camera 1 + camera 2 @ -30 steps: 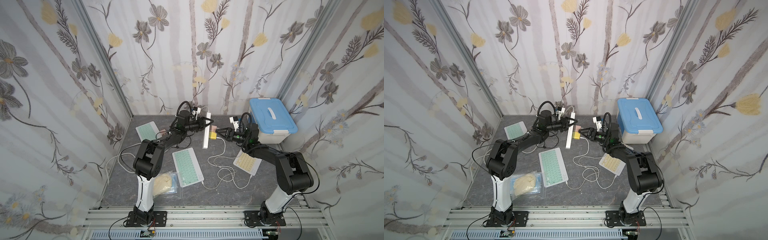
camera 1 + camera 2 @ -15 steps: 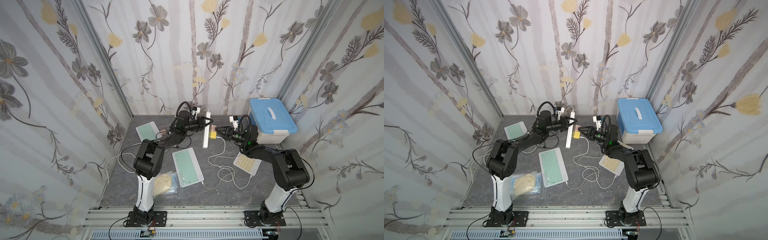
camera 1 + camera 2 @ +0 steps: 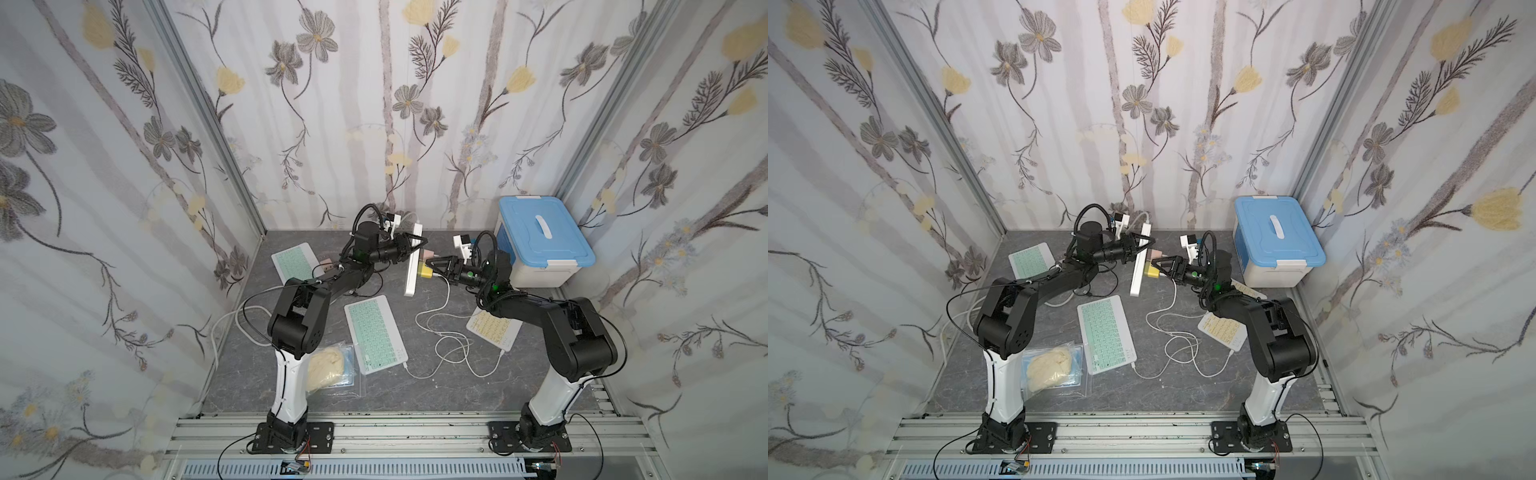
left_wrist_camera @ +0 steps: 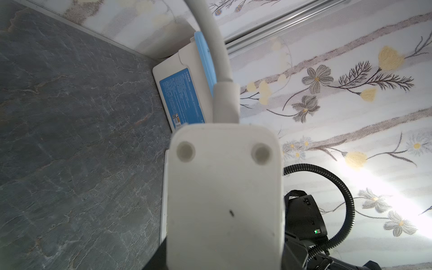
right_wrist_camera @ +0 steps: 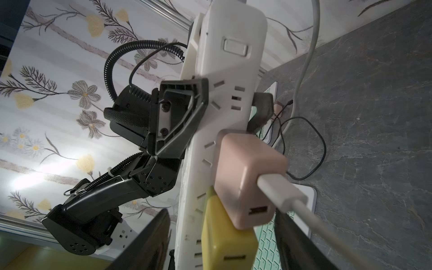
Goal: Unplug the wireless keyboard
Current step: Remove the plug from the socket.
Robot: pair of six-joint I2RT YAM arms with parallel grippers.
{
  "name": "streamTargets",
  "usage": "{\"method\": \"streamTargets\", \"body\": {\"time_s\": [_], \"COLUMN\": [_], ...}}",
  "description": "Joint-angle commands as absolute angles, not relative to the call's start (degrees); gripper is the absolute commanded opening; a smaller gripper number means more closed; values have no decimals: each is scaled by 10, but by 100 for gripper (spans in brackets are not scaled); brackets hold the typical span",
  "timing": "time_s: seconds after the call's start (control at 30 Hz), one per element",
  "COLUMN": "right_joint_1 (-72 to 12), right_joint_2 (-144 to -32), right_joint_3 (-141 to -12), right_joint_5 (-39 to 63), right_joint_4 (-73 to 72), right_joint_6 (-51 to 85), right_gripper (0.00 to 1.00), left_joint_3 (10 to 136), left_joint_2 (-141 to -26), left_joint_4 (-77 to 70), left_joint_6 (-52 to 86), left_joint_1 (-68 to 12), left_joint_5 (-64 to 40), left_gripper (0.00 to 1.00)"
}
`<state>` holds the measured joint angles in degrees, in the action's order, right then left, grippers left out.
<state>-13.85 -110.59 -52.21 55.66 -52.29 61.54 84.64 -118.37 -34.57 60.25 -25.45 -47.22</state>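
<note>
My left gripper (image 3: 417, 243) is shut on a white power strip (image 3: 412, 270), holding it on edge above the table; its fingers (image 5: 182, 112) clamp the strip's sides. A pink adapter (image 5: 245, 177) and a yellow adapter (image 5: 226, 243) are plugged into the strip. A white cable (image 5: 280, 189) leaves the pink one and loops across the table (image 3: 446, 345) toward the green keyboard (image 3: 376, 334) and the yellow keyboard (image 3: 492, 328). My right gripper (image 5: 221, 224) is open, its fingers either side of the yellow adapter with gaps.
A second green keyboard (image 3: 293, 262) lies at the back left. A blue-lidded white box (image 3: 540, 237) stands at the back right, close behind my right arm. A clear bag with a beige lump (image 3: 328, 365) lies by the left arm's base. Black thin wires trail under the left arm.
My right gripper has edged a little closer to the power strip and its adapters. The left gripper and the strip have stayed put.
</note>
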Motion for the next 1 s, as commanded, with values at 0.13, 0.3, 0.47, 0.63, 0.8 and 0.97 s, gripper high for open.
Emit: {"method": "streamTargets", "body": {"time_s": [0.13, 0.3, 0.47, 0.63, 0.8, 0.97], "right_joint_1": [-140, -147, -153, -155, -157, -156], "right_joint_2": [-1098, -1103, -1110, -1120, -1123, -1125], "right_joint_3": [-520, -522, -529, -531, -527, -518], "right_joint_5": [586, 592, 596, 598, 593, 578], "right_joint_4": [-517, -502, -510, -544, -559, -560], "right_joint_6": [597, 582, 590, 620, 632, 634], "right_gripper": [67, 69, 60, 56, 39, 19], "left_joint_3": [856, 858, 858, 858, 854, 848], "left_joint_2": [-1182, -1183, -1184, -1185, -1184, -1185], "left_joint_4": [-405, -404, -407, -407, -414, -440], "left_joint_6": [610, 612, 613, 614, 618, 640], "left_joint_1": [-253, -253, -253, -253, -253, -247], "left_joint_5": [-484, -485, -483, -482, -478, -472], "left_gripper": [0, 0, 0, 0, 0, 0]}}
